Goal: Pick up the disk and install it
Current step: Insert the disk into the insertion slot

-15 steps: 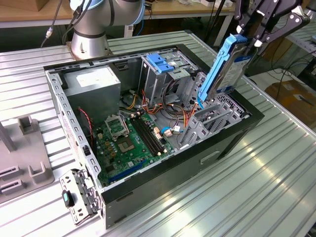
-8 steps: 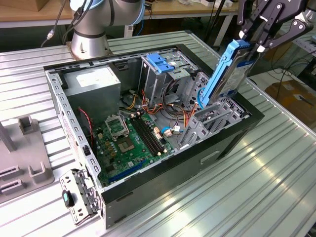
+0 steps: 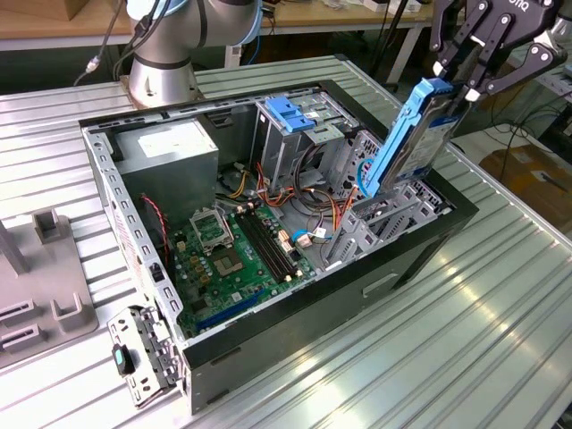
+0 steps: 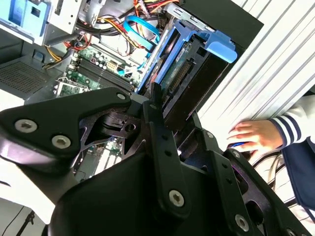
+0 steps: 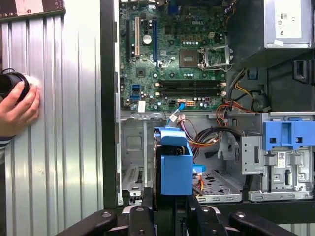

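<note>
- Clamping the disk (image 3: 409, 143) by its upper end in the pincer (image 3: 460, 88), squeezed shut on the blue rail; probably gripped there to leave the lower end free to enter a slot.
- Holding it tilted, almost on edge, over the corner of the case (image 3: 295, 326) at the exterior view's right, lower end down among the grey bay (image 3: 393, 214) brackets; cannot tell whether touching them.
- Judged mid-install: lifted clear of the surface (image 3: 500, 313), not yet seated flat in the bay.
- Looking straight down the disk's length in the first wrist view, blue end facing the camera, bay floor beneath; reads as lined up with the bay on purpose.
- Showing the disk's green circuit side in the second wrist view, so apparently carried with that face turned toward the case interior.
- Lying on its side on the ribbed surface with the side panel off, case presumably set so for reach from above to the board (image 3: 237, 250) and bays.
- Sitting atop the drive cage (image 3: 286, 147) further in, a blue bracket (image 3: 290, 112); separate part, not the carried one.
- Resting on the surface just beside the case, a person's hand (image 5: 17, 105) over a small dark object; well apart from the pincer, probably just standing by.
</note>
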You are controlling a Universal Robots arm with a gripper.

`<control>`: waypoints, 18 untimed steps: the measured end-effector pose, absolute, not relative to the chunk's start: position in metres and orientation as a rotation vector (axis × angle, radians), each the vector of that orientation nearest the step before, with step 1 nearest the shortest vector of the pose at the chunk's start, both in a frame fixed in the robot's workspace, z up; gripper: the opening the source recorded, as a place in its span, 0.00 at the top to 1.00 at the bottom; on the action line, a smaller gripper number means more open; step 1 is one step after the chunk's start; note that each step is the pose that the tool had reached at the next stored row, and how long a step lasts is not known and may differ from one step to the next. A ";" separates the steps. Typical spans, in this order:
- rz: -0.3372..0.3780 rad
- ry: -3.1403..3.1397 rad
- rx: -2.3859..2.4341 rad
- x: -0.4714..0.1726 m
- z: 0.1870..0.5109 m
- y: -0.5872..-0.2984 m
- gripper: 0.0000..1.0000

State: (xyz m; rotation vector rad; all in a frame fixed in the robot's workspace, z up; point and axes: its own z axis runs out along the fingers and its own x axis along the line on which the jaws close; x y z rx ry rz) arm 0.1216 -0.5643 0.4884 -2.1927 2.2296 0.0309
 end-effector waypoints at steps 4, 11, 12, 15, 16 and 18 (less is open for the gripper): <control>0.031 2.229 -2.194 0.120 0.482 -0.566 0.65; 0.031 2.209 -2.214 0.115 0.473 -0.567 0.65; 0.031 2.208 -2.215 0.115 0.472 -0.567 0.65; 0.031 2.207 -2.216 0.115 0.472 -0.568 0.65; 0.031 2.207 -2.216 0.115 0.472 -0.569 0.65; 0.031 2.207 -2.216 0.115 0.471 -0.573 0.65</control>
